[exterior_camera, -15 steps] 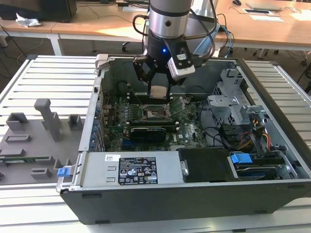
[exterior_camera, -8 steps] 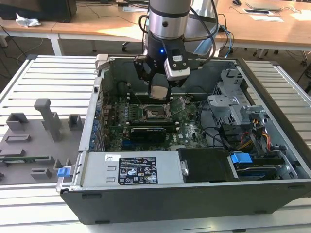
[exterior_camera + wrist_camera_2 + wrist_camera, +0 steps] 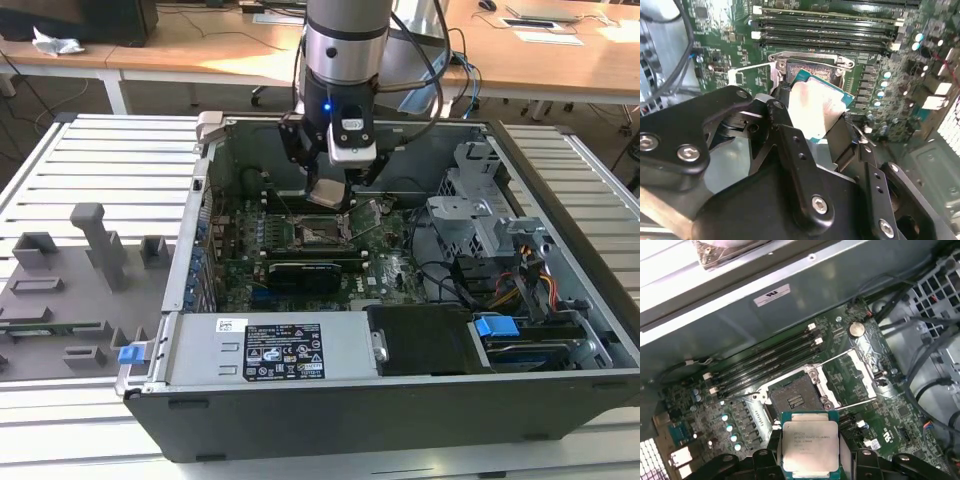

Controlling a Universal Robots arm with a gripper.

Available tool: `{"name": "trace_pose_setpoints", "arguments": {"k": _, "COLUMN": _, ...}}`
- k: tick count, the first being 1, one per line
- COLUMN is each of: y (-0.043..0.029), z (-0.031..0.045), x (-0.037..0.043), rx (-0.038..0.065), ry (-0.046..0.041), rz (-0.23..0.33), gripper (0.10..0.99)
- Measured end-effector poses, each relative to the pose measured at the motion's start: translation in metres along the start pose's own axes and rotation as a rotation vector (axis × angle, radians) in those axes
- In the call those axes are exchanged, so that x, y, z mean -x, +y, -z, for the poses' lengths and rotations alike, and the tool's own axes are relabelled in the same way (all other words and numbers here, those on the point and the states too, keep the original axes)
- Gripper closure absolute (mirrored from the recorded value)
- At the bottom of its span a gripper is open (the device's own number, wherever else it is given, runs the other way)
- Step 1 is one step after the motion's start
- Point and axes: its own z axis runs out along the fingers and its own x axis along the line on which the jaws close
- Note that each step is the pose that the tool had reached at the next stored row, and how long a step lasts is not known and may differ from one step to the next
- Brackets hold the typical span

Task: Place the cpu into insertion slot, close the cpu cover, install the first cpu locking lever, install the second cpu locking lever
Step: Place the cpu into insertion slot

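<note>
Slatted metal desk carries an open computer case laid flat, its green board facing up. Above the board hangs the pincer, its black fingers pinching the cpu by two opposite edges, silver top face toward the first wrist view. The insertion slot lies bare just beyond the chip, clearly apart from it. The cpu cover is swung open beside the slot, and two thin locking levers stand raised along it.

The step in hand looks like the placing itself. In the exterior view the chip seems to hang at a slant over the slot, so doing it well likely means levelling it first, squaring its edges with the silver rim, then sinking it straight down without any sideways slide across the contacts. The grip should loosen only once the chip sits flat within the rim
</note>
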Motion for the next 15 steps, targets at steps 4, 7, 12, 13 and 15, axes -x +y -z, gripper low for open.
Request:
{"name": "trace_pose_setpoints", "arguments": {"k": 4, "y": -0.0002, "z": -0.0018, "x": 0.0000, "rx": 0.002, "ry": -0.0076, "rz": -0.085, "gripper": 0.545}}
{"name": "trace_pose_setpoints", "arguments": {"k": 7, "y": -0.0003, "z": -0.0037, "x": 0.0001, "rx": 0.003, "ry": -0.0159, "rz": -0.177, "gripper": 0.545}}
{"name": "trace_pose_setpoints", "arguments": {"k": 12, "y": -0.0005, "z": -0.0061, "x": 0.0001, "rx": 0.006, "ry": -0.0276, "rz": -0.309, "gripper": 0.545}}
{"name": "trace_pose_setpoints", "arguments": {"k": 13, "y": -0.0006, "z": -0.0064, "x": 0.0001, "rx": 0.006, "ry": -0.0292, "rz": -0.325, "gripper": 0.545}}
{"name": "trace_pose_setpoints", "arguments": {"k": 15, "y": -0.0006, "z": -0.0070, "x": 0.0001, "rx": 0.007, "ry": -0.0317, "rz": -0.354, "gripper": 0.545}}
